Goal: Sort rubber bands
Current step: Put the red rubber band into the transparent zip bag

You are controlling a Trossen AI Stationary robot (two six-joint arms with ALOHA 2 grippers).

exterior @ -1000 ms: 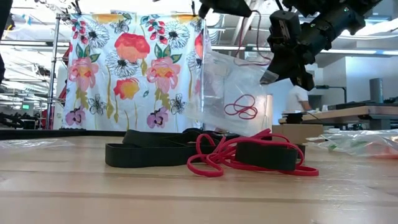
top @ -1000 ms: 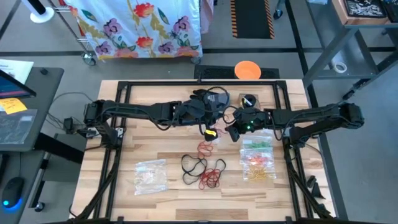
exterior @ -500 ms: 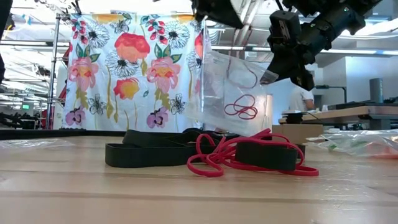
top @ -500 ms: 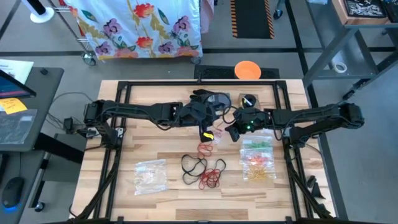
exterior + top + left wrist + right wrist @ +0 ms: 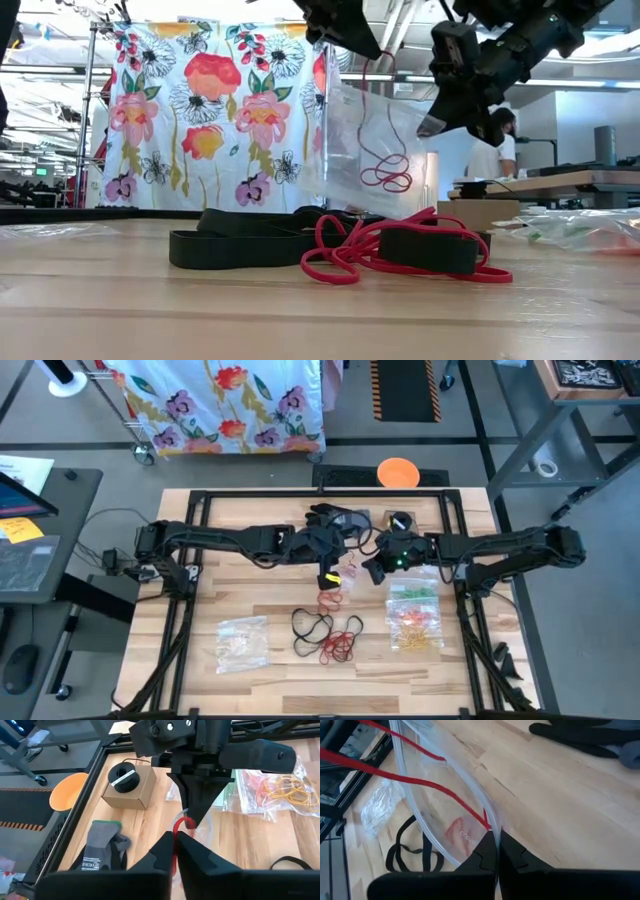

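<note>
Red rubber band [image 5: 383, 150] hangs inside clear bag [image 5: 375, 150] (pincer grips hidden).

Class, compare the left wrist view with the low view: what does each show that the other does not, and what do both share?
Only the left wrist view shows the black glove, the cardboard box with a black spool, and the orange disc. Only the low view shows the floral cloth. Both show the red rubber band hanging from the left end effector.
</note>
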